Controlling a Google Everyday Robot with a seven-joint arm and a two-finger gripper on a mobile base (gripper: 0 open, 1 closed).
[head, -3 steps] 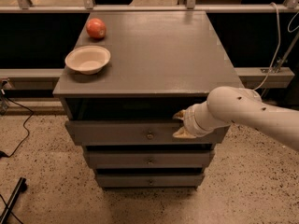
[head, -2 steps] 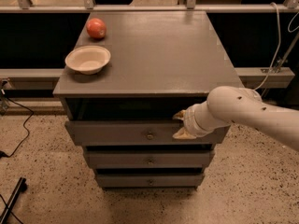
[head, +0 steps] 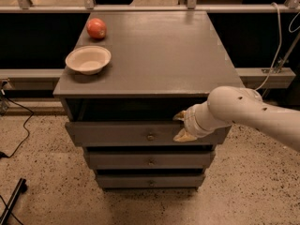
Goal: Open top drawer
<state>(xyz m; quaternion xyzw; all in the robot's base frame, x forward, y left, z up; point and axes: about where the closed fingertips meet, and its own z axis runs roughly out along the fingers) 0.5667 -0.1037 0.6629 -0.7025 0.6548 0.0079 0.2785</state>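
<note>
Where the speckled floor (head: 47, 182) meets the cabinet's foot, you will find the bottom drawer (head: 126, 181) and, above it, the middle drawer (head: 122, 161), both shallow-fronted, each with a small knob at mid-front. Next up is the top drawer (head: 112, 134), its grey front standing forward of the carcass, with a dark opening showing behind its upper edge and its brass knob (head: 150, 137) at mid-front. Your gripper (head: 182, 126) is at the right part of that front, just right of the knob. Its two pale fingers (head: 184, 136) are spread, one at the front's upper edge, the other low against the front face. Whether they press on the panel cannot be told. The white arm (head: 253, 114) reaches in from the right. Farther back, the cabinet top (head: 159, 50) carries a shallow white bowl (head: 88, 59) near its left edge, and a red fruit (head: 96, 28) beyond the bowl at the far left corner, the two apart.
</note>
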